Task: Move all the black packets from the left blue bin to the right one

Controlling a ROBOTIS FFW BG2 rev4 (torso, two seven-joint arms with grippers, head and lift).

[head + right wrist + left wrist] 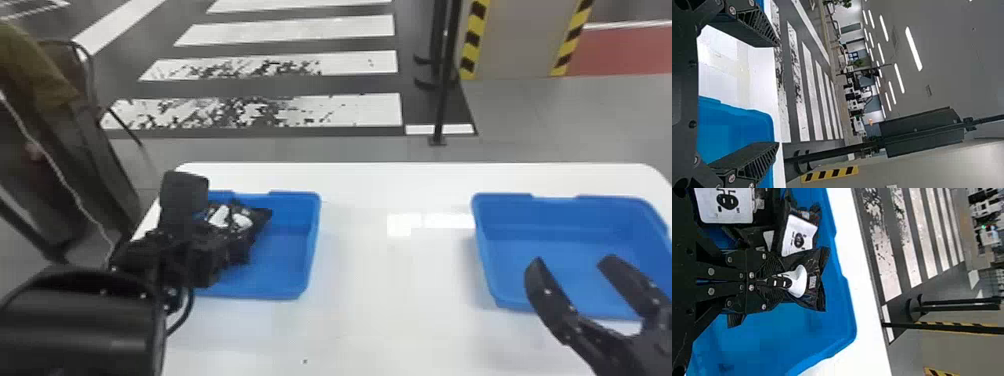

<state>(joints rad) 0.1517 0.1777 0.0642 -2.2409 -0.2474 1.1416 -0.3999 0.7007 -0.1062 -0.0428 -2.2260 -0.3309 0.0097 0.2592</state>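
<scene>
Now, head view: black right gripper [572, 261] gapes by the blue plastic right bin [560, 250]. Left wrist: black left gripper [783, 281] pinches a crinkled, white-labelled black packet [817, 291] in the blue plastic left bin [789, 333]; overlapping neighbours [799, 237] could snag. Right wrist: wide jaws, empty.

White table [395, 280], painted crosswalk [360, 110], black pole [442, 100]

The site is presenting as a large indoor hall, apparently a robotics test area. In the head view, a worn zebra crossing [350, 110] is spanning the floor towards twelve o'clock; hazard tape [472, 42] is edging a grey wall [520, 42] between one and two o'clock; a white worktable [395, 320] is standing at six o'clock. In the right wrist view, strip lights [913, 49] are lining the ceiling [946, 51].
</scene>
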